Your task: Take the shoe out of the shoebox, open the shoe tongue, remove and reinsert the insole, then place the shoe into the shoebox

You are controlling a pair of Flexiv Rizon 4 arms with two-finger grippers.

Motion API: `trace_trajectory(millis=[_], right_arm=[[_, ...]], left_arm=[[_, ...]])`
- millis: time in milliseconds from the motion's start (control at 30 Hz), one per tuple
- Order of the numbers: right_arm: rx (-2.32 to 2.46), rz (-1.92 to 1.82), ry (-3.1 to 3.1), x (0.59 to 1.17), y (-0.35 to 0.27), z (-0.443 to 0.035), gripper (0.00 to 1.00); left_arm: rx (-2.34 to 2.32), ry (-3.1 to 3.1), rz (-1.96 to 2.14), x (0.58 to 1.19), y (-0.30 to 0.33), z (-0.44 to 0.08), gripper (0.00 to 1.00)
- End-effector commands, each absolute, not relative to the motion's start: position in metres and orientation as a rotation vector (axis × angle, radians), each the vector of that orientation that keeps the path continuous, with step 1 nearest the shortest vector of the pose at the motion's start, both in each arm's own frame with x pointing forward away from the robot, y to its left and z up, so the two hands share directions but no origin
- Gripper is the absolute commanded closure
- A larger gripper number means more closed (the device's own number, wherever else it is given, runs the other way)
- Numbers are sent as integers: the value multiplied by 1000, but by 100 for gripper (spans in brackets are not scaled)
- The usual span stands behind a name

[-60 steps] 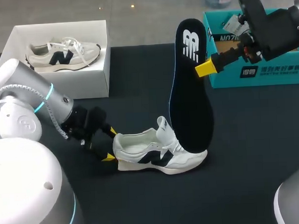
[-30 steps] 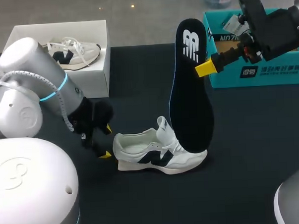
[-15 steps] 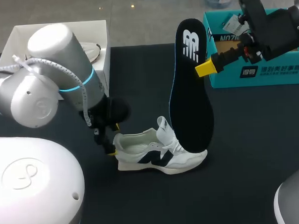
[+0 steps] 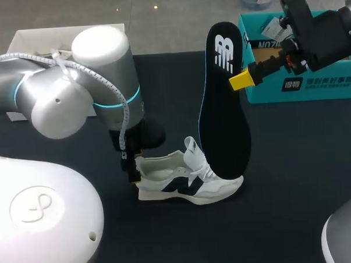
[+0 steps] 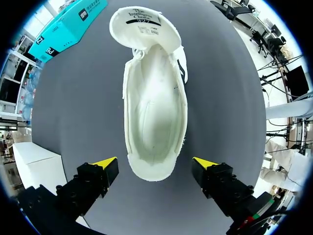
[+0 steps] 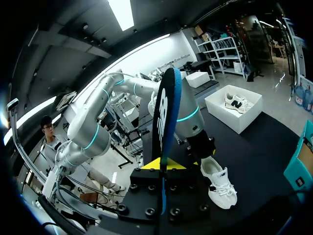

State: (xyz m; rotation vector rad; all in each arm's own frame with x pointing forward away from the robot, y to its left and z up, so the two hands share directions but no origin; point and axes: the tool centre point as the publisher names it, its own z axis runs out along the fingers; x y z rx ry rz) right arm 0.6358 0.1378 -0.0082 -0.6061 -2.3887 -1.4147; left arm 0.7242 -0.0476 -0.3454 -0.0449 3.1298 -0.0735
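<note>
White sneaker with dark logo (image 4: 186, 180) stood on its sole, tongue folded forward, cavity bared. Black foam insole (image 4: 224, 106) pinched by right gripper (image 4: 240, 80), hung toe-down over its forefoot, seemingly for reinsertion. Left gripper (image 5: 155, 164) spread astride its heel, untouching, apparently for bracing.

The white sneaker (image 4: 186, 183) with a dark side logo stands on its sole, toe toward 3 o'clock, tongue pulled up. The black insole (image 4: 224, 117) hangs upright, pinched in my right gripper (image 4: 235, 80), with its lower end by the toe. The white shoebox (image 4: 29, 40) sits at 10 o'clock.
</note>
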Motion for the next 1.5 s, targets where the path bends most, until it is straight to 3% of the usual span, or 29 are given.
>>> trace_trajectory(millis=[33, 833, 1133, 1500], right_arm=[[-605, -1411, -2389, 637, 139, -9, 100], [-605, -1411, -2389, 637, 139, -9, 100], [-605, -1411, -2389, 637, 139, -9, 100], [-605, -1411, -2389, 637, 139, -9, 100]], left_arm=[[-51, 3133, -37, 724, -48, -345, 0], [-48, 3138, -38, 725, -49, -344, 0], [-23, 3135, -101, 740, -74, -328, 0], [61, 3167, -148, 761, -127, -342, 0]])
